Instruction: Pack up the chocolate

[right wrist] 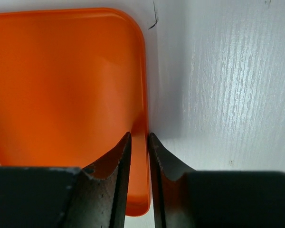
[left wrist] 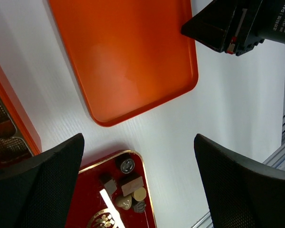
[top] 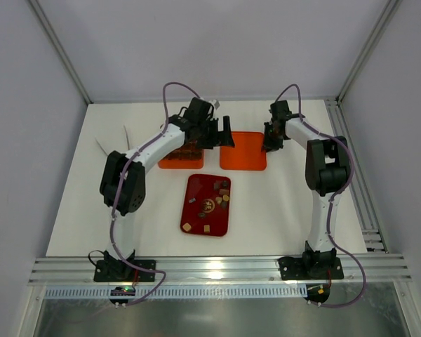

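Right gripper [right wrist: 139, 156] straddles lid [top: 242, 156] rim just behind tray [top: 196, 184], jaws nearly together, bite unclear, left gripper [left wrist: 138, 145] wide apart, chocolate [top: 223, 191] mostly on tray: thin-rim pinch may slip, dropping lid onto tray.

The surface [top: 281, 210] is white with a faint streaked grain. The flat tray [top: 242, 151] is plain glossy orange. The gridded box [top: 181, 160] is the same orange, its cells showing dark brown. The oblong tray [top: 206, 205] is dark red with a thin gold edge line and a gold emblem. The chocolate [left wrist: 131, 184] comes in dark brown, tan and cream. The left end effector [left wrist: 138, 142] and right end effector [right wrist: 140, 137] are black.
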`<state>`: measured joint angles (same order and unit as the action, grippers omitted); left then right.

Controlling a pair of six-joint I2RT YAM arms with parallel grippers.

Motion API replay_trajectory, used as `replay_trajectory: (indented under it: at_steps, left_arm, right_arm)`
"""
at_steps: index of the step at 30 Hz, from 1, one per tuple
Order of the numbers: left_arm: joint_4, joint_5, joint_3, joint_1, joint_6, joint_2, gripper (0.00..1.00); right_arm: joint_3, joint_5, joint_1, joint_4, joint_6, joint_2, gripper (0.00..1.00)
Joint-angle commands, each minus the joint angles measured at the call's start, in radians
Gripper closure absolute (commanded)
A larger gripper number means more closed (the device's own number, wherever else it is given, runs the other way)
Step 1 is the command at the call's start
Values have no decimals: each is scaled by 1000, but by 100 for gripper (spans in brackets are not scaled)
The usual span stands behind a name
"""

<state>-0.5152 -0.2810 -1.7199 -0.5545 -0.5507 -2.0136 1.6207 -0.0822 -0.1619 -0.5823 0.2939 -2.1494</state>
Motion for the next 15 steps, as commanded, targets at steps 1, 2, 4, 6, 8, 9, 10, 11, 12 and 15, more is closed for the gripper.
replay_trajectory:
  at_steps: [1, 2, 4, 6, 8, 9, 10, 11, 12, 15]
  left_arm:
    - [37, -15, -70, -4, 1, -42, 6]
    - [37, -14, -87, -4, 3, -54, 6]
    - [18, -6, -116, -2, 11, -91, 6]
    - [7, 0, -153, -2, 17, -112, 6]
    - [-12, 14, -178, -1, 28, -146, 6]
    - [-17, 22, -199, -1, 32, -157, 6]
    - [-22, 28, -208, 5, 35, -166, 6]
    - [-31, 34, -219, 8, 37, -187, 6]
    - [-34, 32, -236, 13, 37, -198, 6]
    - [-42, 29, -262, 28, 35, -232, 6]
  right_arm:
    - [31, -4, -5, -22, -21, -18, 77]
    - [31, -4, -7, -22, -24, -17, 79]
    - [41, -10, -7, -31, -35, -21, 86]
    - [47, -19, -1, -42, -39, -20, 94]
    - [42, -45, 7, -39, -39, -9, 96]
    - [39, -56, 16, -37, -41, 5, 96]
    - [38, -66, 22, -37, -38, 13, 96]
    - [34, -89, 27, -34, -33, 20, 96]
    - [24, -105, 45, -31, -29, 42, 96]
    - [-11, -177, 80, 4, -1, 75, 96]
